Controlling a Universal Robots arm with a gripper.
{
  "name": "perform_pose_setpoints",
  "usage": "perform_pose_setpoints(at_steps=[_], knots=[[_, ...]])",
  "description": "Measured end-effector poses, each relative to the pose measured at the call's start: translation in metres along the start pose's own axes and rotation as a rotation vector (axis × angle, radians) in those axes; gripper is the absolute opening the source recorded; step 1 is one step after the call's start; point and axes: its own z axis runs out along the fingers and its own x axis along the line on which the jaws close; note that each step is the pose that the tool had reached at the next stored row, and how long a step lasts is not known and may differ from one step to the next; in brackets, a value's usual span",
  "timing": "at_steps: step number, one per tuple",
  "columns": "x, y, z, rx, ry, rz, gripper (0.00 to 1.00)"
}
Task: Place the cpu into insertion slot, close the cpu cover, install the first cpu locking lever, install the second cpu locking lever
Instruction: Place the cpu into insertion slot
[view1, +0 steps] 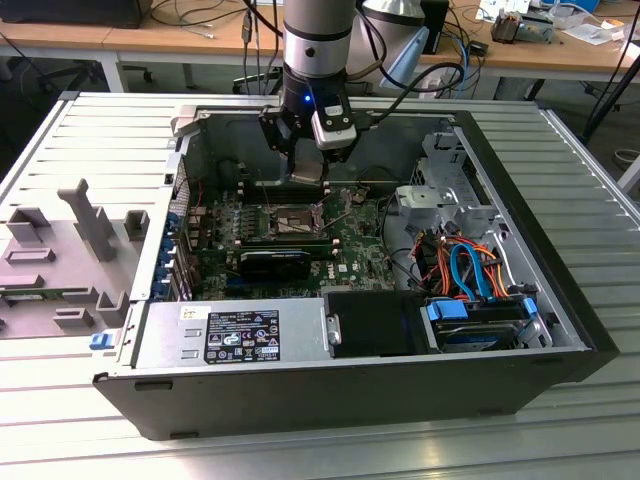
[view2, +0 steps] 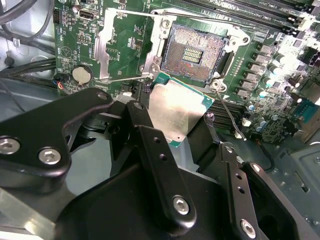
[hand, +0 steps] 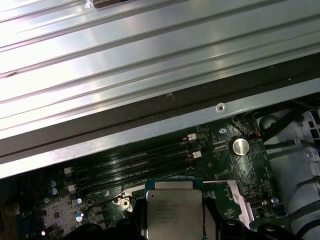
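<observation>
- The small, flat, square cpu (view2: 177, 112) with a silvery-grey metal top is held close to the insertion slot (view2: 197, 50) but is not yet in it. The slot is a dark, shiny-rimmed socket in the exterior view's upper middle.
- The cpu is probably light, stiff and delicate underneath, so its side edges are the safest hold.
- The black gripper (view2: 177, 121) is clenched on those edges.
- The open grey computer case (view1: 300, 400) holds a green circuit board (view1: 350, 250), a metal power supply box (view1: 230, 335) and blue and orange cables (view1: 465, 270).

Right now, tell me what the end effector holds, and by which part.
The end effector holds the cpu, its fingers clamping two opposite edges.
</observation>
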Motion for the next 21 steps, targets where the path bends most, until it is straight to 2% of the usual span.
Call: perform_pose_setpoints(at_steps=[21], knots=[[0.0,0.0,0.0,0.0013,-0.0018,0.019,0.55]])
